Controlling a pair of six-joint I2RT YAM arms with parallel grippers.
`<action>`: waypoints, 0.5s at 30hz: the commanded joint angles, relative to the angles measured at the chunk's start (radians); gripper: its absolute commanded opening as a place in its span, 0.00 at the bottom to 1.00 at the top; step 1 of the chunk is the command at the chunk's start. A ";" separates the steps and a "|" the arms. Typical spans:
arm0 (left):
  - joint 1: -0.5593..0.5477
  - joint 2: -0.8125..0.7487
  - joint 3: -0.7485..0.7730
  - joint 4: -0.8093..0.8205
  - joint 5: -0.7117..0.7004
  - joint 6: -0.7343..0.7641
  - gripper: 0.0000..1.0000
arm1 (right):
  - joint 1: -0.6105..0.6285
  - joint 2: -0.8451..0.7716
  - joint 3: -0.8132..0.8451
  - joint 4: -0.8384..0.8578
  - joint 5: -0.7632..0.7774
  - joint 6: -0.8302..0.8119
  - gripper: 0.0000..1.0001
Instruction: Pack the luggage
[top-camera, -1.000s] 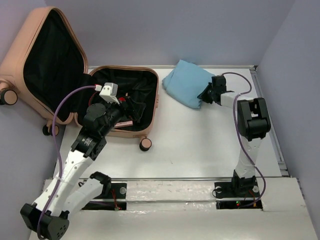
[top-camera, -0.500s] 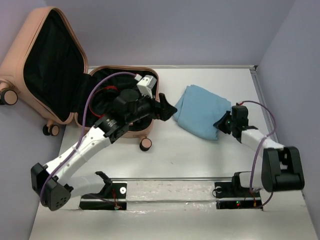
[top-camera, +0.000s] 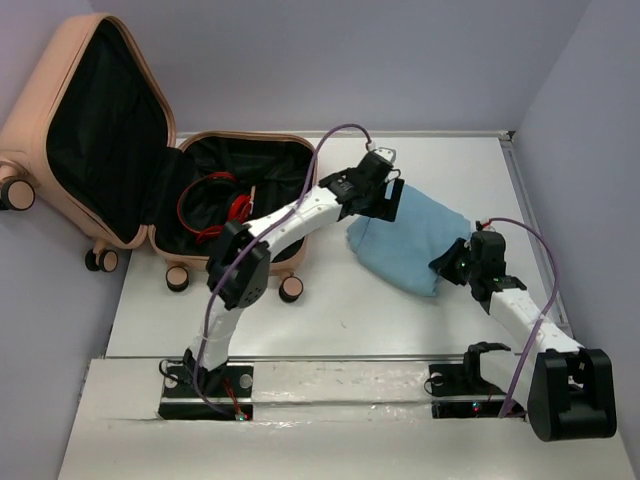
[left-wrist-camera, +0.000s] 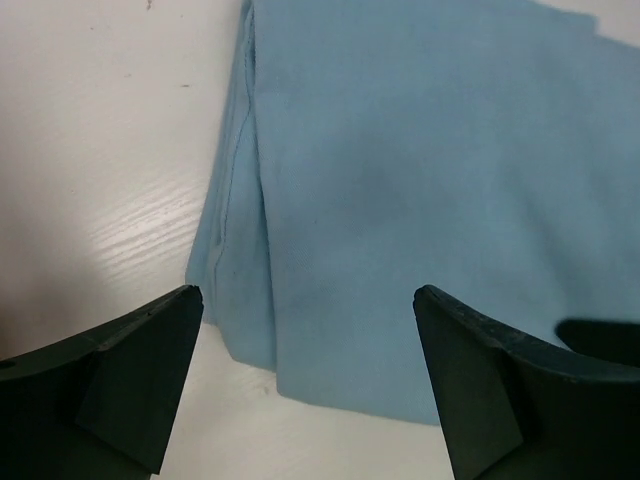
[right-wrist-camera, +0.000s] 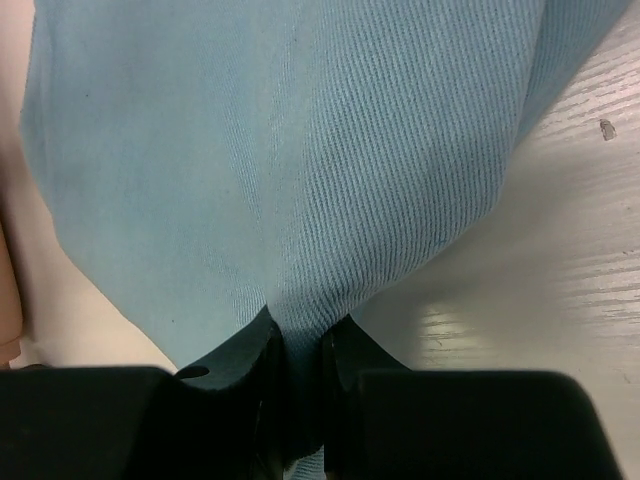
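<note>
Luggage (top-camera: 25, 125) lies open, lid cropped left; right tool (right-wrist-camera: 300, 330) pinches blue cloth (top-camera: 405, 245), left tool (left-wrist-camera: 305, 292) spread above it.

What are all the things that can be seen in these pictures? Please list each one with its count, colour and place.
luggage: one, peach-pink with black lining, open, at the table's far left corner, lid raised
red looped item: one, red, inside the luggage's lower half; possibly headphones
cloth: one, light blue, folded, on the table to the right of the luggage
table: one, white, under the luggage and the cloth
left gripper: one, black, open, over the far left part of the cloth
right gripper: one, black, shut on the near right end of the cloth
</note>
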 joint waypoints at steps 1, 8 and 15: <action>0.005 0.178 0.284 -0.194 -0.066 0.061 0.99 | -0.007 -0.035 -0.003 0.024 -0.074 -0.033 0.07; 0.094 0.527 0.527 -0.285 0.189 0.075 0.99 | -0.007 -0.042 -0.019 0.052 -0.123 -0.033 0.07; 0.083 0.571 0.397 -0.195 0.299 0.059 0.84 | -0.007 -0.023 -0.014 0.076 -0.136 -0.030 0.07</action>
